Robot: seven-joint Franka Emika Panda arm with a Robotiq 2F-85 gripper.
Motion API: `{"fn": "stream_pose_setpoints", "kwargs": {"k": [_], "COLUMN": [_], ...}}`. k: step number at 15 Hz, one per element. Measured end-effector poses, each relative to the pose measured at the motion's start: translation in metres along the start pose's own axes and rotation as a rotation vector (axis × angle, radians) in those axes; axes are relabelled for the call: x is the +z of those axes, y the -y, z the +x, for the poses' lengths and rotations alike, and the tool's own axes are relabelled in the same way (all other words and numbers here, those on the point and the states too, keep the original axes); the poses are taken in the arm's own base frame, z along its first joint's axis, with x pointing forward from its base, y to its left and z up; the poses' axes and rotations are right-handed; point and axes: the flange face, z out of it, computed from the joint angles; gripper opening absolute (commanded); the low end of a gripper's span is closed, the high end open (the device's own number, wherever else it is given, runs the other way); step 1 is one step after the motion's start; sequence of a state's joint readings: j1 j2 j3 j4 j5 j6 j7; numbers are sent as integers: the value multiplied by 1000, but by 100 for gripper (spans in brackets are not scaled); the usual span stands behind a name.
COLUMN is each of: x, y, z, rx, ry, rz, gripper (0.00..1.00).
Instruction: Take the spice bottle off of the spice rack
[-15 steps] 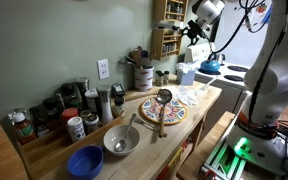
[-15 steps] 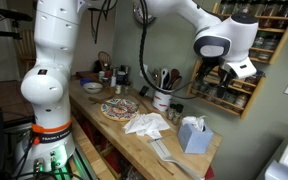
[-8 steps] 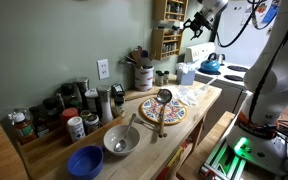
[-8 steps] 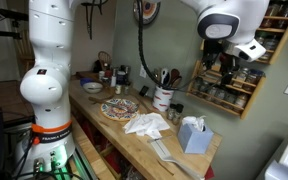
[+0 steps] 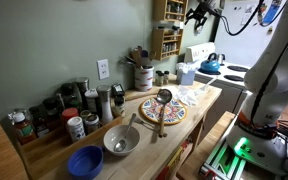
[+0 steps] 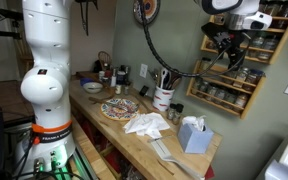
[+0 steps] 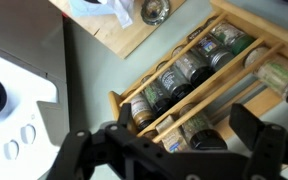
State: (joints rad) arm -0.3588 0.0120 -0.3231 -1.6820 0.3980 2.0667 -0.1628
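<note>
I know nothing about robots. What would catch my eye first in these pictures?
A big white robot arm rises beside a wooden counter and reaches high toward the wall. Its open hand hovers in front of a wooden spice rack whose shelves hold rows of small jars. Down on the counter lie a colourful patterned plate and a blue bowl.

Two spice racks (image 5: 155, 40); one blue bowl (image 5: 85, 161); one white bowl (image 5: 116, 145); one patterned plate (image 5: 174, 113); one tissue box (image 6: 192, 136).

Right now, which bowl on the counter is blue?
The blue bowl lies nearest the camera in an exterior view; the bowl beside it is white.
</note>
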Motion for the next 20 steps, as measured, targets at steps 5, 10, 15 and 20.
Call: {"fn": "stream_pose_setpoints", "kwargs": {"k": [5, 10, 15, 20], "x": [7, 8, 9, 24], "y": [40, 44, 53, 56], "z": [10, 14, 19, 32], "rx": [-250, -308, -370, -498], "ry": [-51, -79, -90, -112], "rz": [-50, -39, -13, 44], "gripper": [100, 100, 100, 100]}}
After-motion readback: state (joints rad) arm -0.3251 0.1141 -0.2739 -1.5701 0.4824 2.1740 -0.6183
